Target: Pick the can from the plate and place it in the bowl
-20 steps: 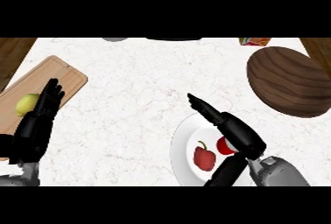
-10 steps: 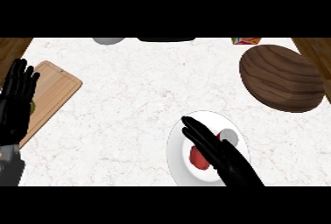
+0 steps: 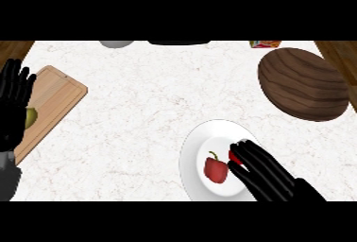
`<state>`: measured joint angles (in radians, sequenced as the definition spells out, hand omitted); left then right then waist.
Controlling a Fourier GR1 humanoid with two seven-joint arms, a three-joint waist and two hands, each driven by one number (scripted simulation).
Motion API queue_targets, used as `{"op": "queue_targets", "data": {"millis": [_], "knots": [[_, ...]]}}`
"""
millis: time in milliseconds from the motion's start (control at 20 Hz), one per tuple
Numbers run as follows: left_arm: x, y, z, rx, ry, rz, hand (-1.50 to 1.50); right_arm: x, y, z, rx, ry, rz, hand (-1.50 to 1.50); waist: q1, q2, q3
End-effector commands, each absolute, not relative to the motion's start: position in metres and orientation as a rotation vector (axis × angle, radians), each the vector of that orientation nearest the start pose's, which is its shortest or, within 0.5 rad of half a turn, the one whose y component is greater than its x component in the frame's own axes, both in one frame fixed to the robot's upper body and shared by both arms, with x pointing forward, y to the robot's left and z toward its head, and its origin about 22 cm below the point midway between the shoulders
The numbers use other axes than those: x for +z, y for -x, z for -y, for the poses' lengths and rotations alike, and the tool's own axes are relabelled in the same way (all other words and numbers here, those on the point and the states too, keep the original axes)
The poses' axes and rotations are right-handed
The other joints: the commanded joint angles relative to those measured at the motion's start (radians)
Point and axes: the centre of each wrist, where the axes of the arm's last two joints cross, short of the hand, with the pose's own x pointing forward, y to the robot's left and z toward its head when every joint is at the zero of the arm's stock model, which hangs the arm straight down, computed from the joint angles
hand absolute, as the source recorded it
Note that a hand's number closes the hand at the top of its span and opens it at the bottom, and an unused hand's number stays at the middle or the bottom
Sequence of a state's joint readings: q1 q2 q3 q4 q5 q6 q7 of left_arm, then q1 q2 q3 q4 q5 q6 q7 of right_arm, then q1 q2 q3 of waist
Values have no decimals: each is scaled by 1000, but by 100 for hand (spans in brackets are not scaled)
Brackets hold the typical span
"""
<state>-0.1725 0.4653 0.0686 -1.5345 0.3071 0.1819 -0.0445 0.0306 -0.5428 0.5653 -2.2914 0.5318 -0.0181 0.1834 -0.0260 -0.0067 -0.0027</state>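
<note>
Worktop [image 3: 153,108]: white marble look, faint veining, smooth. Bowl [image 3: 303,85]: dark wood, visible grain, matt. Cutting board [image 3: 55,99]: pale wood, matt. Plate [image 3: 199,151]: white, smooth, glazed look. Red pepper [image 3: 215,170]: slightly glossy skin. Right robot hand [image 3: 261,172]: matt black.

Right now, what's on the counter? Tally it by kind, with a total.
Plates: 1, white plate
Bowls: 1, brown wooden bowl
Cutting boards: 1, wooden board
Red peppers: 1, on the plate
Cans: 1, red can, mostly hidden under the right hand
Yellow-green fruit: 1, on the board, behind the left hand
Grey round things: 1, at the far edge
Black things: 1, at the far edge
Colourful boxes: 1, at the far edge
Total: 9
</note>
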Motion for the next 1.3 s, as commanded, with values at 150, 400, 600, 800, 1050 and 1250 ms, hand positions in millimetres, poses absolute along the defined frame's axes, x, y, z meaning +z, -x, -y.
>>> {"op": "queue_targets", "data": {"millis": [150, 400, 600, 800, 1050, 1250], "knots": [[83, -283, -325, 36, -273, 1777, 0, 179, -137, 206, 1452, 536, 1554, -150, 12, 2, -2], [92, -289, -328, 11, -250, 1795, 0, 191, -154, 206, 1617, 558, 1348, -150, 34, 7, 0], [80, -287, -340, 22, -233, 1776, 0, 198, -155, 207, 1667, 527, 1266, -150, 26, 7, 1], [104, -298, -335, 23, -253, 1786, 0, 194, -164, 202, 1622, 544, 1266, -150, 26, 6, 3], [85, -295, -342, 28, -253, 1780, 0, 176, -185, 205, 1629, 496, 1215, -150, 27, 7, 3], [93, -297, -336, 17, -239, 1788, 0, 169, -203, 202, 1622, 514, 1204, -150, 27, 7, 3]]}}
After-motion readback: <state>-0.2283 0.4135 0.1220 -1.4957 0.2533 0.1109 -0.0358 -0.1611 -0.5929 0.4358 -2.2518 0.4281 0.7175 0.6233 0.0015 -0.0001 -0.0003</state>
